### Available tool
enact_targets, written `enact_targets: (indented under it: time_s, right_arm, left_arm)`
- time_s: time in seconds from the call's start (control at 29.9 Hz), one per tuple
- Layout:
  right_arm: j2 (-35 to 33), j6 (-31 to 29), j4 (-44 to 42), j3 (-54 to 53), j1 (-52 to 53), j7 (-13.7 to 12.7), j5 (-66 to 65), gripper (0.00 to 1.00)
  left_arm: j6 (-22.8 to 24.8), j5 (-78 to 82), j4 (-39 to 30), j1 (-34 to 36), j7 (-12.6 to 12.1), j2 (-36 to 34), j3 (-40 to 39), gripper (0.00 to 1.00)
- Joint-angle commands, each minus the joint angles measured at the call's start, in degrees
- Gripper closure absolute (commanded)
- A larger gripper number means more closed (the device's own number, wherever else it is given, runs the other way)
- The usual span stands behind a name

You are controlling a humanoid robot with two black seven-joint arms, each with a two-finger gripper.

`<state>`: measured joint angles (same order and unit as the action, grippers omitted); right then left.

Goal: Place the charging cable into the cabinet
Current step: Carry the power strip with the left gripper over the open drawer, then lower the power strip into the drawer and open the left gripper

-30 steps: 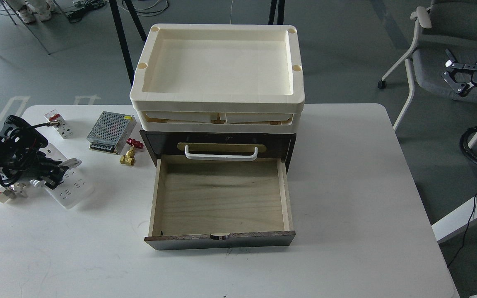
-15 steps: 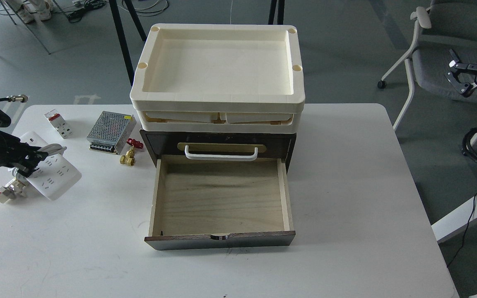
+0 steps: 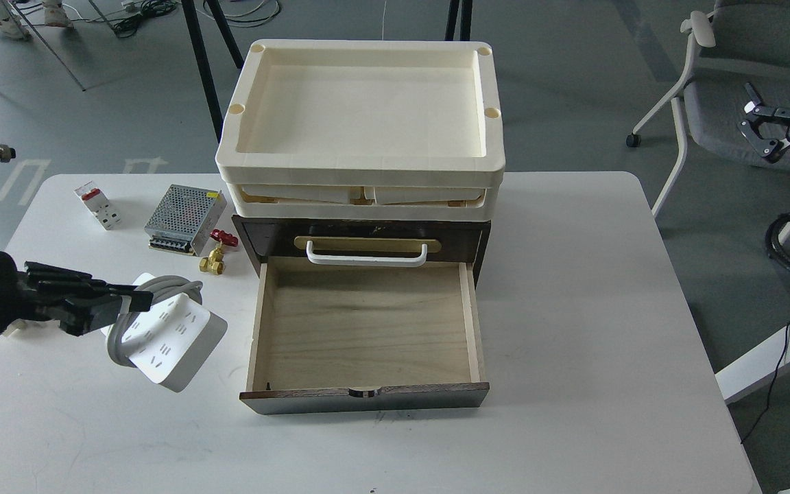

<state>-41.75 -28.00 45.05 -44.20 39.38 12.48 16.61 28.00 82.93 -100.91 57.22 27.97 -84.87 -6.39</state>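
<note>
Gripping the flat white charging cable (image 3: 169,341) by its coiled cord, my left tool (image 3: 136,300) carries it above the white table (image 3: 573,309), beside the dark wooden cabinet's (image 3: 367,237) open drawer; tilted, it might clip the wall or slip. Right tool (image 3: 760,130) hangs spread, idle.

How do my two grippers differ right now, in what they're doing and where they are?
The left gripper is shut on the charging cable, holding it just left of the cabinet's open drawer; the right gripper is open and holds nothing. The left is over the table; the right is off beyond its right edge, near a chair. Both are black and two-fingered.
</note>
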Motion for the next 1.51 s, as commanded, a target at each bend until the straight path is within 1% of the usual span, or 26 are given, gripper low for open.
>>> enact_targets:
  time_s: [0.0,0.13,0.2,0.23,0.3,0.4,0.57,0.64,0.84,0.9,1.07,1.2,1.47]
  right_arm:
    - [0.0,0.0,-0.6,0.0,0.0,0.0,0.0,0.00]
    - [-0.1,0.0,-0.6,0.0,0.0,0.0,0.0,0.00]
    - [-0.2,0.0,-0.6,0.0,0.0,0.0,0.0,0.00]
    - [-0.2,0.0,-0.6,0.0,0.0,0.0,0.0,0.00]
    - [-0.3,0.0,-0.6,0.0,-0.1,0.0,0.0,0.00]
    - [-0.4,0.0,-0.7,-0.1,-0.4,0.0,0.0,0.00]
    - [-0.4,0.0,-0.8,-0.1,-0.4,0.0,0.0,0.00]
    - [-0.4,0.0,-0.8,-0.1,-0.5,0.0,0.0,0.00]
    - [-0.3,0.0,-0.8,-0.2,-0.6,0.0,0.0,0.00]
    - [-0.3,0.0,-0.8,-0.2,-0.7,0.0,0.0,0.00]
    - [-0.4,0.0,-0.9,-0.2,-0.7,0.0,0.0,0.00]
    - [-0.4,0.0,-0.9,-0.3,-0.8,0.0,0.0,0.00]
    - [-0.3,0.0,-0.8,-0.4,-0.8,0.0,0.0,0.00]
  left_arm:
    - [0.0,-11.8,-0.3,0.2,0.0,3.5,-2.1,0.99]
    - [0.0,-20.0,0.3,-0.1,0.0,11.0,-3.0,0.99]
    - [0.0,-21.5,2.3,-1.1,0.0,16.1,-2.7,0.99]
    - [0.0,-21.7,3.3,-1.7,0.0,18.4,-2.4,0.99]
    - [0.0,-21.8,5.3,-5.0,0.0,23.1,-2.4,0.99]
    - [0.0,-21.8,7.6,-8.4,0.0,27.9,-2.8,0.99]
    - [0.0,-21.8,14.1,-11.4,0.0,33.9,-2.8,0.99]
    - [0.0,-22.0,16.4,-11.5,0.0,35.8,-2.9,0.99]
    - [0.0,-25.1,22.2,-12.0,0.0,37.1,-2.8,0.99]
    - [0.0,-25.1,25.2,-12.1,0.0,38.7,-2.7,0.99]
    - [0.0,-24.7,30.9,-14.9,0.0,41.3,-2.3,0.99]
    - [0.0,-24.6,32.4,-16.1,0.0,41.4,-2.3,0.99]
    - [0.0,-25.1,32.4,-16.1,0.0,41.9,-2.9,0.98]
